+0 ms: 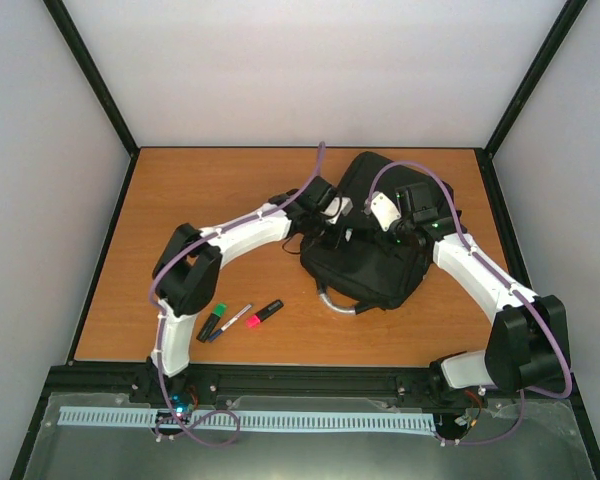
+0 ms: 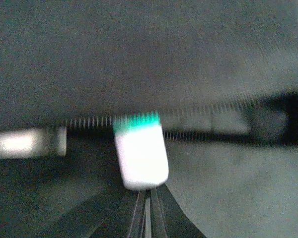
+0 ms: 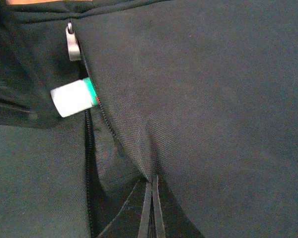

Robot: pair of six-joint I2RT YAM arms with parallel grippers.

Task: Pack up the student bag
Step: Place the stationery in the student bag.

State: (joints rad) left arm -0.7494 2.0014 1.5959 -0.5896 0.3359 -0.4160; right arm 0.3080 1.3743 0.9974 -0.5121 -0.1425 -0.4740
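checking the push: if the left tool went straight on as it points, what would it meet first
The white cylinder with a green band, just ahead of the left tool, poking from the zip of the student bag; gap unclear.

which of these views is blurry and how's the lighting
left wrist view: motion-blurred, white cap and zipper teeth smeared; right wrist view: sharp, student bag weave crisp though dim; top external view: evenly lit, no glare.
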